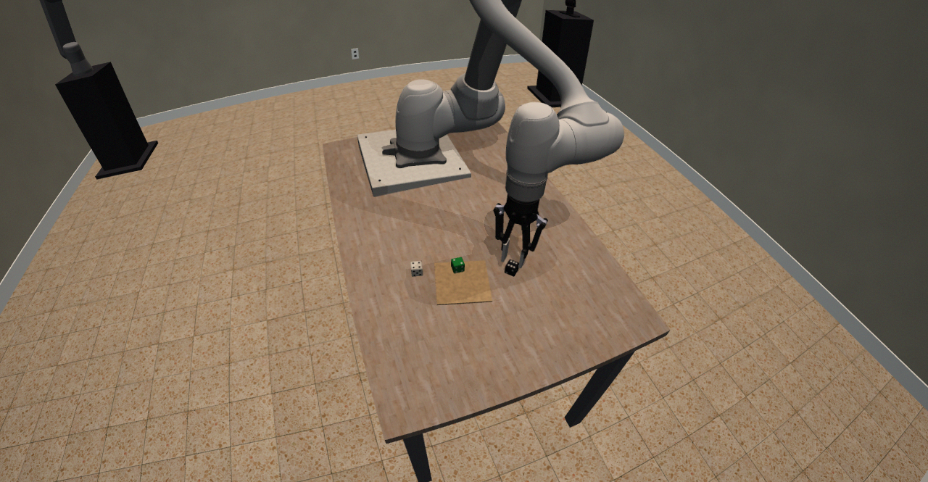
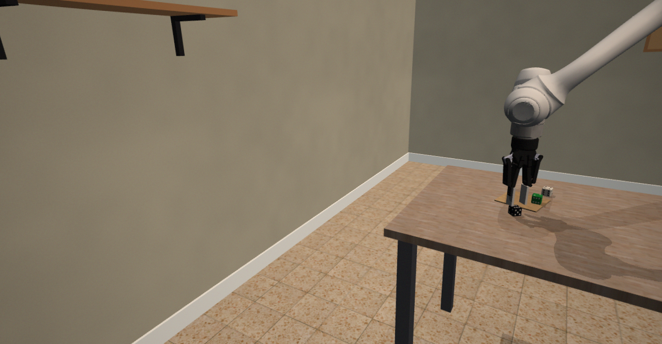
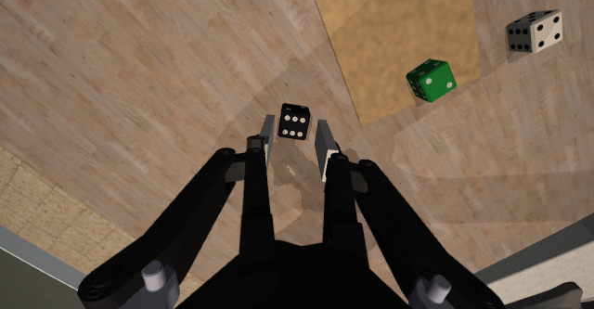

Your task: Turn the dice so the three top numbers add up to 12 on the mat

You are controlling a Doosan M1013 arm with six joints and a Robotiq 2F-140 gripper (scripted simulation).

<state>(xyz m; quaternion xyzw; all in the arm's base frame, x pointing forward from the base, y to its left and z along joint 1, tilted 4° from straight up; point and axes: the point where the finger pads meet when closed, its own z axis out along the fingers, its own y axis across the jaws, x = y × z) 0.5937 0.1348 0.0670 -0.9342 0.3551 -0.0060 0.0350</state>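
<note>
The black die (image 1: 512, 267) (image 2: 514, 210) (image 3: 293, 125) lies flat on the table, off the mat, six on top. My gripper (image 1: 513, 261) (image 2: 516, 202) (image 3: 295, 130) points down, partly open and empty, its fingertips above and to either side of the black die. The green die (image 1: 457, 264) (image 2: 536, 198) (image 3: 433, 83) sits at the back edge of the tan mat (image 1: 464, 291) (image 2: 501, 200) (image 3: 394, 31), two on top; whether it overhangs is unclear. The white die (image 1: 416, 269) (image 2: 547, 191) (image 3: 548, 31) lies on the table beyond the mat, four on top.
The wooden table (image 1: 519, 343) (image 2: 444, 221) bears the mat, the dice and the arm's pale base plate (image 1: 383, 177), which stands at the back in the top view. The table's edge and the tiled floor show at the lower left of the wrist view.
</note>
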